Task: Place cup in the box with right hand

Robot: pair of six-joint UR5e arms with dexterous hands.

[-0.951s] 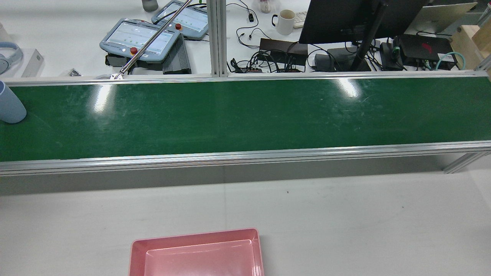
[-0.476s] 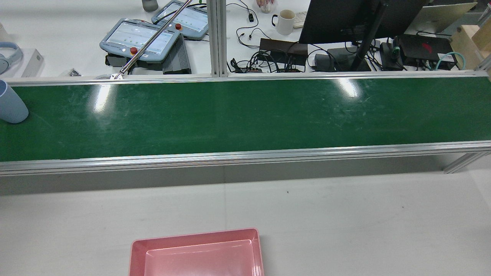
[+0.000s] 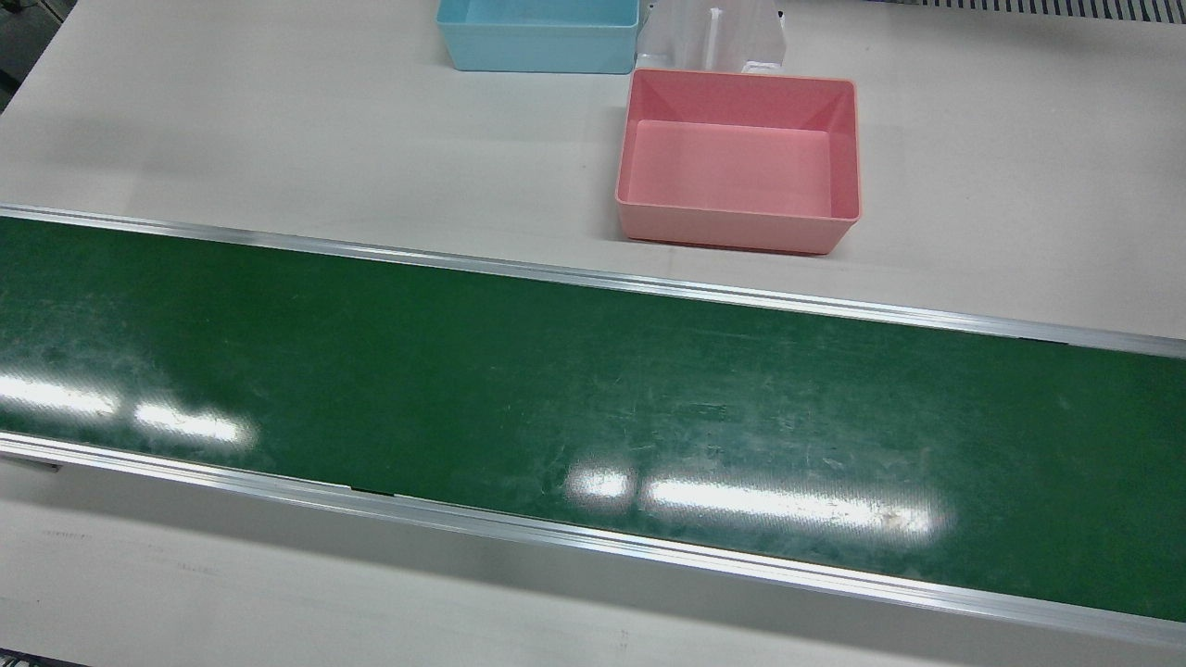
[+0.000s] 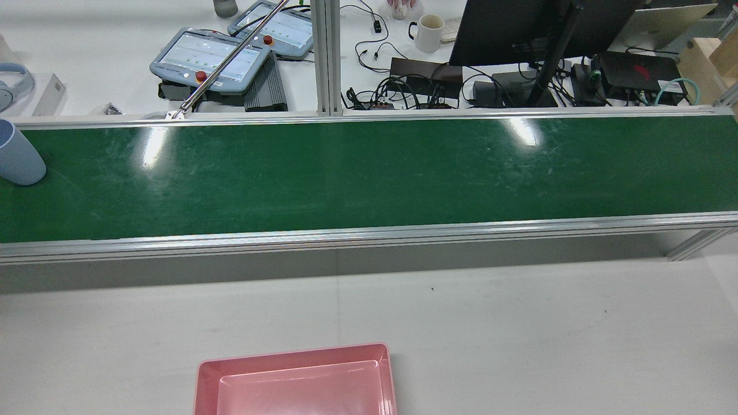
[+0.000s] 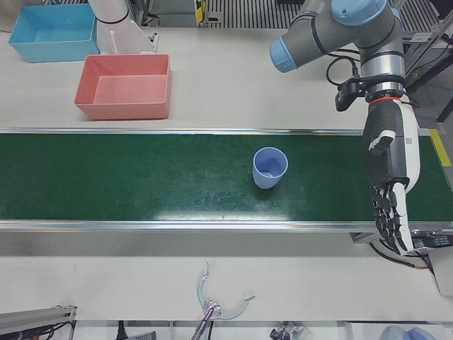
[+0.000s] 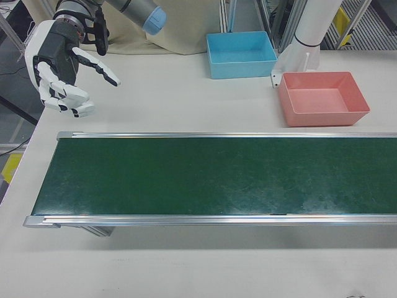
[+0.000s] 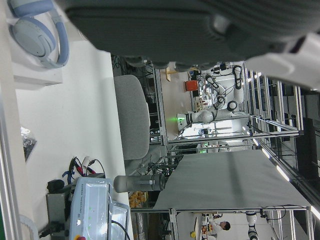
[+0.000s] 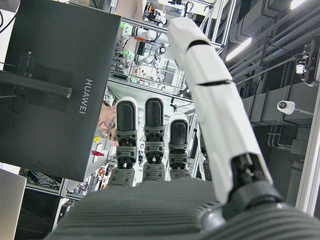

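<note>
A pale worktop (image 5: 233,78) carries a long green belt (image 5: 141,177) with metal rails. A blue cup (image 5: 270,168) stands upright on the belt. On the worktop beyond the belt sit a pink box (image 5: 125,87) and, just behind it, a blue box (image 5: 51,33).

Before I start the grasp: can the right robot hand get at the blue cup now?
Probably not yet: the blue cup stands on the belt's left-arm half, while the right robot hand hovers beyond the opposite end.

Looking at a glossy, scuffed green belt (image 3: 556,389) framed by brushed aluminium rails (image 3: 593,278). Seeing smooth plastic: blue cup (image 5: 270,168), pink box (image 3: 741,157).
</note>
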